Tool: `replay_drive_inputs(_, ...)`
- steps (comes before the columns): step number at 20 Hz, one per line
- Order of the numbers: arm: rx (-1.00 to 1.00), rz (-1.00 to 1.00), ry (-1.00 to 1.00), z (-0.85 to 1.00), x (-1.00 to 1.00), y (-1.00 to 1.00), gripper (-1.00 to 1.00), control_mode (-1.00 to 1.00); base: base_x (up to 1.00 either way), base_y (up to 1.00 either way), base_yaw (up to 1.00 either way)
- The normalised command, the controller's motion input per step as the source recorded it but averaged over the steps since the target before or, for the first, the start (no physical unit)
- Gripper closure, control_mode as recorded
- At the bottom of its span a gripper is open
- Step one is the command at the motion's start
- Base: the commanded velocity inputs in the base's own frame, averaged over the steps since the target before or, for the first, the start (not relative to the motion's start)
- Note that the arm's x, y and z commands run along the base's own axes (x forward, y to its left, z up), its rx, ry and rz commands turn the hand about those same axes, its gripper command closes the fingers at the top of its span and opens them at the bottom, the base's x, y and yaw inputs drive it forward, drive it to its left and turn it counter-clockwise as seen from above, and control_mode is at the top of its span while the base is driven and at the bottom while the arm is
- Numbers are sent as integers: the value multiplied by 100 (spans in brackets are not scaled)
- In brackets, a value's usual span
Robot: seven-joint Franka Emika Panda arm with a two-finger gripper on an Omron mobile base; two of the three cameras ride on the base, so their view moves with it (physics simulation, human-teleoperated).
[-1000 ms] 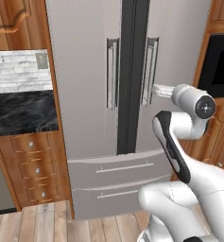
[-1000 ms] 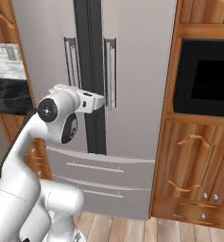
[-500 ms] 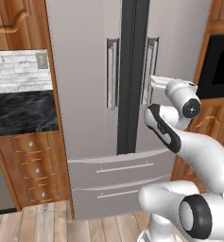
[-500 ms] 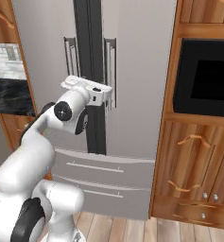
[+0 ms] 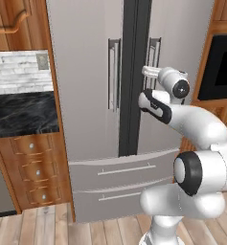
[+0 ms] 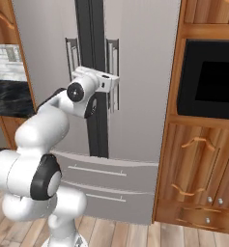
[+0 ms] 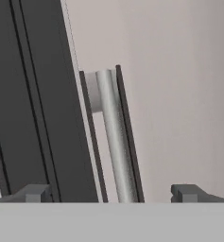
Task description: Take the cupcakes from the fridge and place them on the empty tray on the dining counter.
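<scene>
Fridge [image 5: 91, 95] stands shut in front of the robot, both doors closed, with the two drawers below them. Beside the dark centre strip of the fridge, the gripper [image 7: 111, 193] is at the right door's bar handle [image 7: 114, 142]. Its fingers [image 7: 189, 193] are spread wide apart, one on each side of the handle, not closed on it.
</scene>
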Motion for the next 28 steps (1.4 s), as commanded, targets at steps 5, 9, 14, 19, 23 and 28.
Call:
replay_drive_inputs(5,0,4,1,-2,74,-17,-100,-100,0,0,0)
replay_drive_inputs(9,0,3,9,0,80,-37,-100,-100,0,0,0)
replay_drive_inputs(14,0,5,15,0,97,-23,-100,-100,0,0,0)
replay_drive_inputs(19,0,7,20,0,97,-15,100,-100,0,0,0)
replay_drive_inputs(23,0,1,1,2,-1,0,100,-100,0,0,0)
replay_drive_inputs(28,-9,4,10,8,-80,-21,100,-100,0,0,0)
